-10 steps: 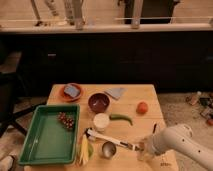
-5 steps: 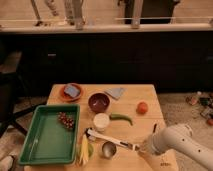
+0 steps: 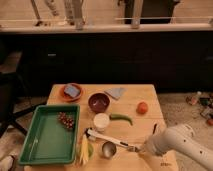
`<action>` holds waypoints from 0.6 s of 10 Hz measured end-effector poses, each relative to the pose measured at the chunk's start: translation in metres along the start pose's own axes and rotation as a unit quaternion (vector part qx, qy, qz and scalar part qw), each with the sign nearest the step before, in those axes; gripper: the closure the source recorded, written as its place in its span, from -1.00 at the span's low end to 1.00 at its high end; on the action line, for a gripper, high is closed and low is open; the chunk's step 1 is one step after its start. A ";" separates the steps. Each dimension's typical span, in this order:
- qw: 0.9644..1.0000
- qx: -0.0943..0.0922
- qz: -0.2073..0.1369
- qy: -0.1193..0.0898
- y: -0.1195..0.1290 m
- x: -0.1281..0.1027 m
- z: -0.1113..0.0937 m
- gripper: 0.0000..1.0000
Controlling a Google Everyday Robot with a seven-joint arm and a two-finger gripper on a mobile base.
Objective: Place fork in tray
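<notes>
Gripper: one, at the near right of the table, on the end of a smooth white arm that extends off to the right. It sits at the right end of the fork. It is together; whether it is clamped on anything cannot be told.
Fork: one, thin silvery metal, lying on the wood close to the near edge, outside the tray and well right of it.
Metal cup: one, small, round and shiny grey, just left of the fork.
Yellow item: one, long and pale, just beside the tray's right rim. Its kind is unclear.
White-handled utensil: one, thicker than the fork, slanting from near the white cup toward the fork.
Tray: one, a green plastic rectangle with a raised rim at the near left, its rims close to the table's left and near edges. Most of its floor is bare.
Grapes: one dark bunch in the tray's far right corner.
White cup: one, round, mid-table.
Green pepper: one, curved and glossy, just right of the white cup.
Orange fruit: one, round, toward the right.
Bowl: one, dark red and round.
Cloth: one, grey and flat, at the far side.
Plate: one, small, round and orange, at the far left, holding a blue-grey block.
Table: one, pale wood, with bare surface at the far right corner.
</notes>
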 end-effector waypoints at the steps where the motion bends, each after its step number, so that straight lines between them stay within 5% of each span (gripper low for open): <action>1: 1.000 0.011 -0.005 -0.002 -0.001 -0.004 -0.012 1.00; 6: 0.997 0.061 -0.035 -0.016 -0.002 -0.026 -0.063 1.00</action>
